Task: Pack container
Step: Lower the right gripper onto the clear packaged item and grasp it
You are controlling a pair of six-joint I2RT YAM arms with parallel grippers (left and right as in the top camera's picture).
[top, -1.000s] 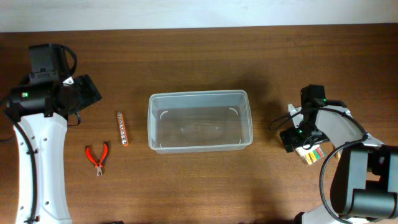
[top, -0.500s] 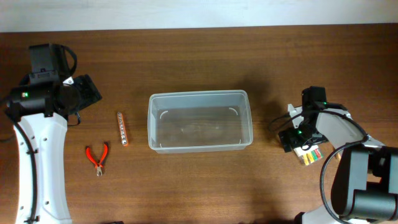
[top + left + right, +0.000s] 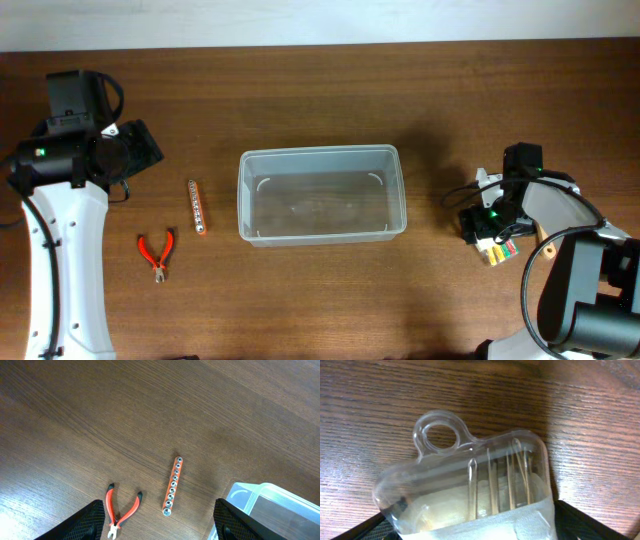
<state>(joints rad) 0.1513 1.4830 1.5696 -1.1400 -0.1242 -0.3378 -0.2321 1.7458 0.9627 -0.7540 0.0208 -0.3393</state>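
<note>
The container (image 3: 320, 152) is a clear rectangular tub at the table's middle, with nothing in it; its corner shows in the left wrist view (image 3: 265, 497). Red-handled pliers (image 3: 156, 253) and an orange socket strip (image 3: 197, 206) lie left of it, also in the left wrist view as pliers (image 3: 122, 512) and strip (image 3: 173, 486). My left gripper (image 3: 135, 150) is open and empty, held high above them (image 3: 160, 527). My right gripper (image 3: 490, 222) is open, low over a clear plastic pack (image 3: 500, 250) with a hang hole (image 3: 470, 485); its fingers (image 3: 475, 527) straddle the pack.
The wooden table's far edge meets a white wall at the top of the overhead view. The pack holds thin rods and has coloured markings. The right arm's cable lies beside the pack.
My right gripper has shifted a little to the right and down over the pack. The left arm, tub, pliers and socket strip have not moved.
</note>
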